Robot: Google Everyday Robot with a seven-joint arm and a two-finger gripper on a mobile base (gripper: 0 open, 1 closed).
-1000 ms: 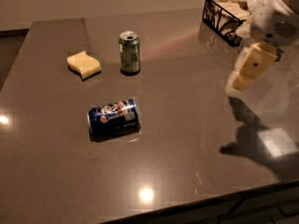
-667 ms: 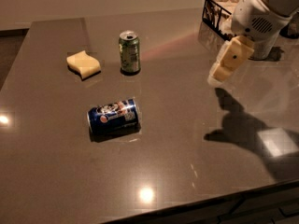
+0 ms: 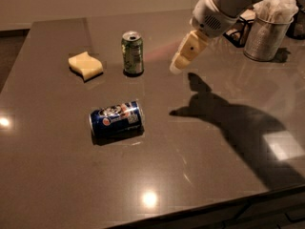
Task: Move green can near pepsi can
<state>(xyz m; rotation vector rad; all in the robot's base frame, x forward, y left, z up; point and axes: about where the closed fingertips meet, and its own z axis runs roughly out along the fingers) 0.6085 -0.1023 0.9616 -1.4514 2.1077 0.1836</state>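
Dark, glossy brown counter (image 3: pixel 200 151) carries all items in the camera view.

1. The green can (image 3: pixel 132 53) stands upright in the rear-centre area of the counter, silver top and pull tab facing up. Nothing touches it.
2. The pepsi can (image 3: pixel 116 119) lies on its side nearer the front edge, front-left of the green can. Its long axis runs roughly left to right, with the round logo facing up and toward the camera. The two cans are well apart, with bare counter between them.
3. A yellow sponge (image 3: pixel 86 65) lies flat to the left of the green can, near it but not touching.
4. A perforated metal cup (image 3: pixel 267 35) holding crumpled white material stands at the rear right, well apart from both cans.

The gripper (image 3: pixel 177 68) hangs above the counter to the right of the green can, near it but separated by a clear gap. The white arm (image 3: pixel 224 6) enters from the upper right and slopes down toward the left. The cream-coloured fingers (image 3: pixel 190 49) point down and to the left, are wide open, and hold nothing.

The arm casts a dark shadow (image 3: pixel 228 118) on the counter, below and to the right of the gripper.
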